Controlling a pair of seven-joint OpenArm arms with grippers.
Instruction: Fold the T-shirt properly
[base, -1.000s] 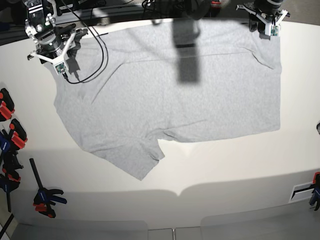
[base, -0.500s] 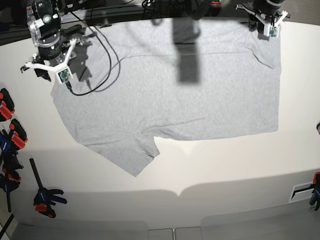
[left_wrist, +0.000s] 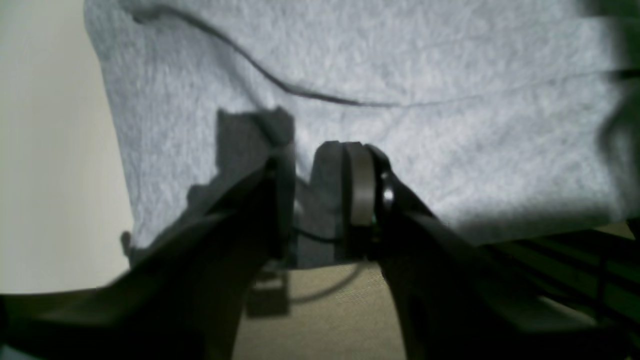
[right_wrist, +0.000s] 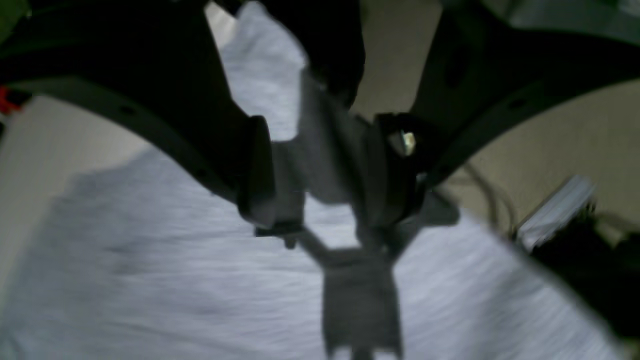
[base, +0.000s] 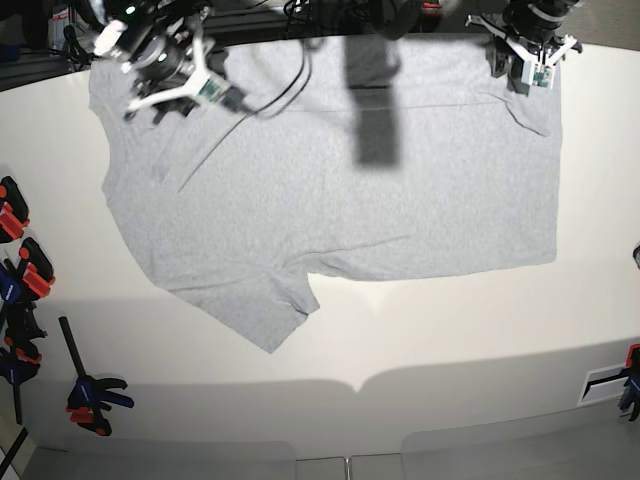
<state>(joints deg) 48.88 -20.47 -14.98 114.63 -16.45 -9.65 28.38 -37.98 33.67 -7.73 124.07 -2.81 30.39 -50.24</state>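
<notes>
While you watch the base view, the T-shirt (base: 340, 190) lies spread plain side up on the white table (base: 450, 330), one sleeve (base: 262, 308) pointing toward you. Your right gripper (base: 172, 78) sits over its far left corner, your left gripper (base: 528, 55) at its far right corner. Clamps (base: 25, 300) line the left edge.

Your left wrist view shows jaws open above the grey fabric's edge.

Your right wrist view, blurred, shows jaws open over the cloth.
</notes>
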